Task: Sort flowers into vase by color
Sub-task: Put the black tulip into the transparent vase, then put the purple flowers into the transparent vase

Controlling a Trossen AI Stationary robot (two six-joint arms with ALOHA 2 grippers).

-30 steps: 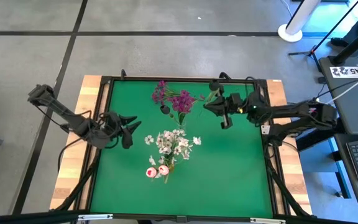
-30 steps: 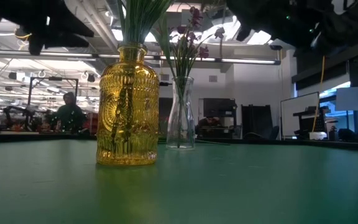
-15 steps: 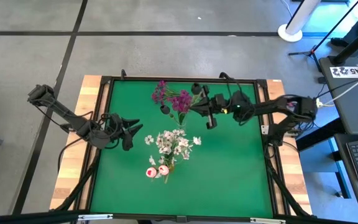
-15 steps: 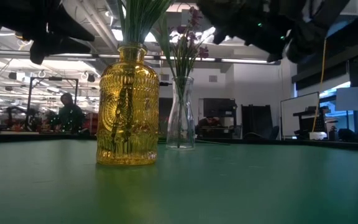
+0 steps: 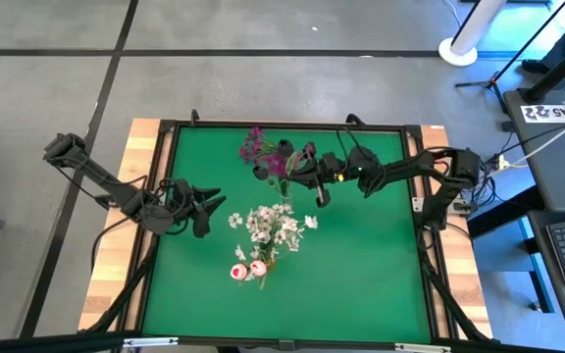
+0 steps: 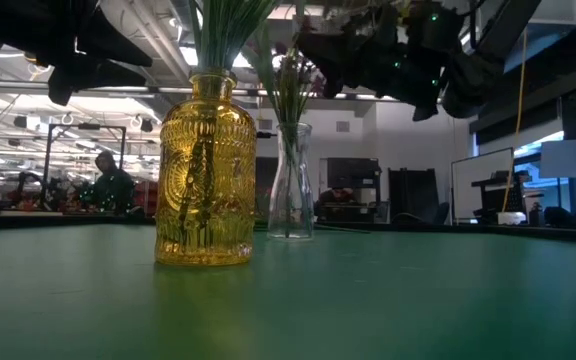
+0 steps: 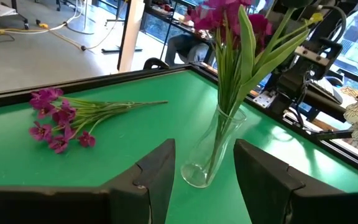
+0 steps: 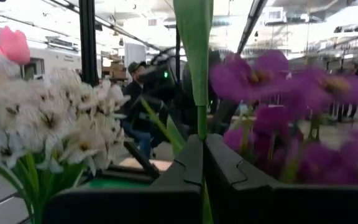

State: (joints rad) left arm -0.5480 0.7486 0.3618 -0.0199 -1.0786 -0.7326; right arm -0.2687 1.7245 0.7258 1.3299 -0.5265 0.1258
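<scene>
Dark right gripper (image 5: 302, 169) reaches out over the clear glass vase (image 6: 290, 180) at the table's far side, jaws clamped on a green flower stem (image 8: 196, 37) among the purple flowers (image 5: 281, 157). Left gripper (image 5: 214, 199) hovers near the left edge, jaws apart, empty. Yellow vase (image 6: 206, 170) holds the white flowers (image 5: 273, 224) mid-table. One purple bunch (image 7: 61, 118) lies on the green mat (image 5: 361, 265).

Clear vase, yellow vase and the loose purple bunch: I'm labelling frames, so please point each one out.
Clear vase (image 7: 211, 151), left wrist view, on its glass body.
Yellow vase (image 6: 206, 180), low view, on its embossed belly.
Loose purple bunch (image 7: 58, 119), left wrist view, on its blossoms lying on the mat.
</scene>
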